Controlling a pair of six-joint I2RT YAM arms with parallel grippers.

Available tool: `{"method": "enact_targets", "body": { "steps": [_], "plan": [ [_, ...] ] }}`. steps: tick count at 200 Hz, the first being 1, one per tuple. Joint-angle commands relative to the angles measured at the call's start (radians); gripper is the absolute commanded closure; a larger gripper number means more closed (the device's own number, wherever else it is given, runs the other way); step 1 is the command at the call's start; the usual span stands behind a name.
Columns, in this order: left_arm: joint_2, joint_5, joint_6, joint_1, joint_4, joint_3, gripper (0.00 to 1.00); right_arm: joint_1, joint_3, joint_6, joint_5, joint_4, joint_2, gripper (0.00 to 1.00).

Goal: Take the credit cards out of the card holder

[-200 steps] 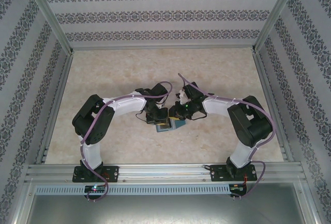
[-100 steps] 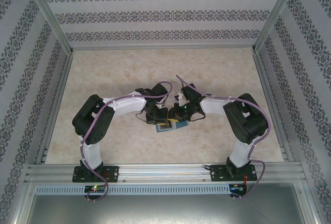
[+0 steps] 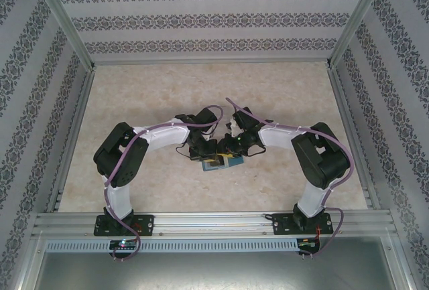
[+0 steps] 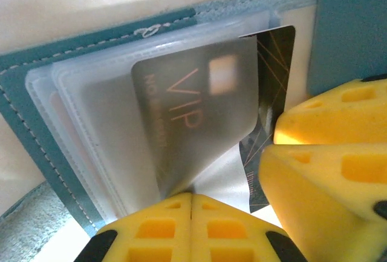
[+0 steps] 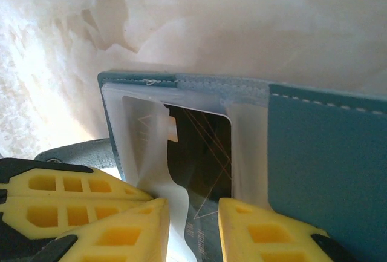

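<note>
The left fingers (image 4: 190, 213) pinch shut on the card holder's (image 4: 24, 92) clear sleeve (image 4: 91, 104). The right fingers (image 4: 287, 144), narrowly apart, straddle the dark card (image 4: 278, 62) at its 6 o'clock edge.

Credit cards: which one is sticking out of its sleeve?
The black card with thin gold lines, by the right gripper; the VIP card sits frosted behind its clear sleeve.

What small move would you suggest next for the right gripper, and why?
Probably close the right gripper on the dark gold-lined credit card and pull it out: its jaws flank the card's protruding end, while the shut left gripper pins the clear plastic sleeve of the teal card holder.
</note>
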Motion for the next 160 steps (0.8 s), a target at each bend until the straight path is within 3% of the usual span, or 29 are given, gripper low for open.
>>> {"method": "enact_targets", "body": {
  "steps": [1, 160],
  "plan": [
    [-0.011, -0.022, -0.002, -0.009, -0.029, -0.022, 0.95, 0.0, 0.016, -0.023, 0.065, -0.078, -0.03, 0.71],
    [-0.039, -0.041, 0.005, 0.014, -0.039, -0.004, 0.9, -0.002, 0.012, -0.009, 0.025, -0.059, -0.05, 0.7]
  ]
}}
